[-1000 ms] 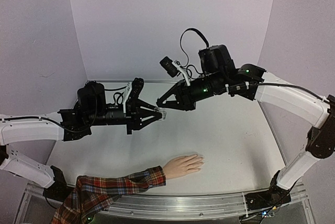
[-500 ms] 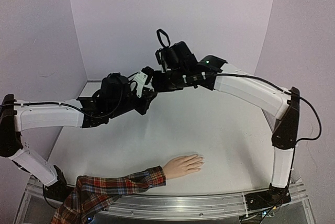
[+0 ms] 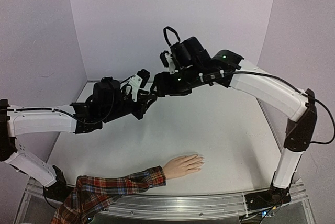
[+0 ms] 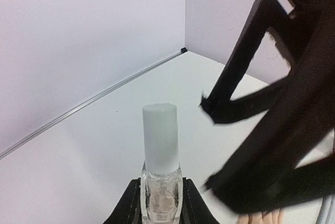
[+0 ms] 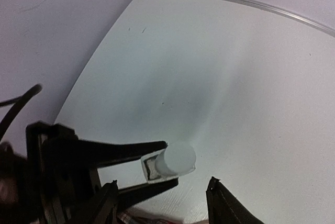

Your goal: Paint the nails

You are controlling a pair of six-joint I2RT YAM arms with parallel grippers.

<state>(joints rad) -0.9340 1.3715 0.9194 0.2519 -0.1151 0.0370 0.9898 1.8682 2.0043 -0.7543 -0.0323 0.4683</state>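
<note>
Both arms are up over the counter point(image 3: 230, 130), meeting in mid-air toward 11 o'clock from its middle. The left end effector point(image 4: 161, 187) is clamped tight on a small clear bottle point(image 4: 161, 200), one finger on each side of the glass, holding it upright with its white cap point(image 4: 160, 136) standing clear above the fingers. The right end effector point(image 5: 162, 183) sits right there with it, jaws spread wide and gripping nothing. From its own wrist camera the cap lies just beyond the gap between its two fingertips, and from the left wrist camera its black fingers fan out at 3 o'clock of the cap, close beside it but apart.

Down at 6 o'clock on the counter lies the mannequin hand point(image 3: 182, 166), palm down, fingers pointing to 3 o'clock, red plaid sleeve point(image 3: 112, 186) trailing off toward 8 o'clock. The nails point(image 3: 201, 161) are at those fingertips, too small to pick out from the skin, and well apart from both end effectors.
</note>
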